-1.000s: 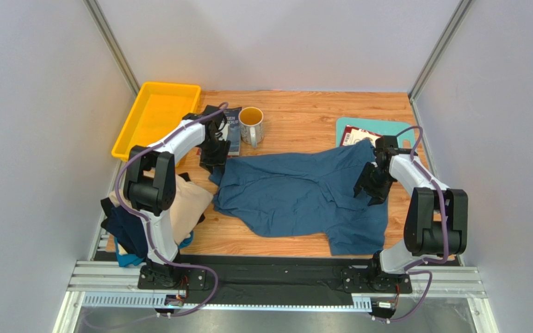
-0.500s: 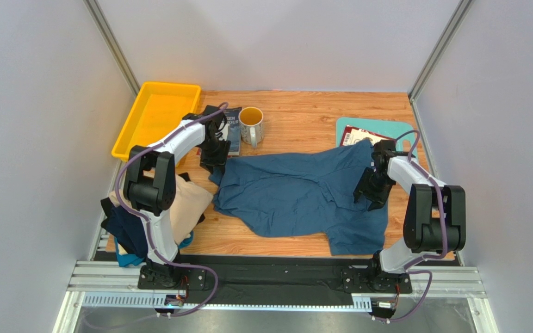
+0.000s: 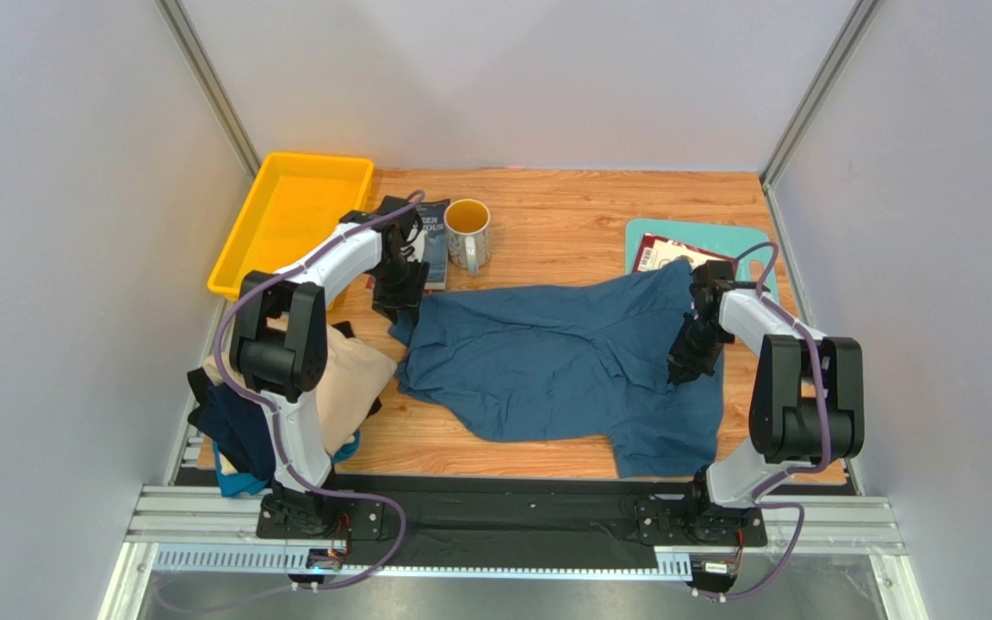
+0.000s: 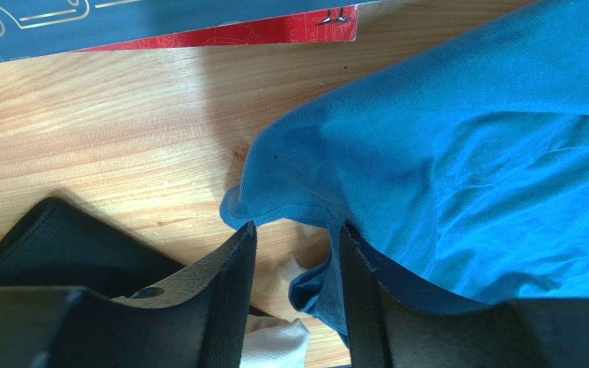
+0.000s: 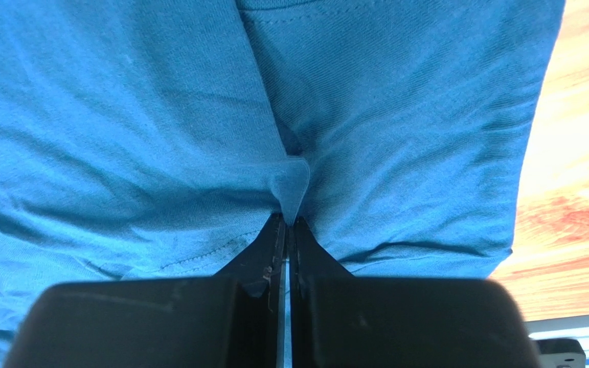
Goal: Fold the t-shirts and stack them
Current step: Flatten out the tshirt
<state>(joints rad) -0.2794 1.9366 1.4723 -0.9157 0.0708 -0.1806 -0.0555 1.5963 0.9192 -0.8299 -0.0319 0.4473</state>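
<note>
Top view: bright, even, diffuse light from overhead. Shadows on the worktop (image 3: pixel 553 220) are soft and short. No glare on the walls (image 3: pixel 74 258). Sharp throughout. The corner posts (image 3: pixel 210 84) lean outward, mild wide-angle.

Left wrist view: warm tone. Wood is brightest left of centre and dimmer under the book (image 4: pixel 159 15) edge. The left hand (image 4: pixel 296 230) is near-black, with no detail and slightly soft edges. The shirt (image 4: pixel 466 153) weave is crisp, and its blue is far more saturated than from above.

Right wrist view: the right hand (image 5: pixel 287 221) body is black and blurred in the foreground. The cloth is in focus. The wood at the right edge is washed out.
</note>
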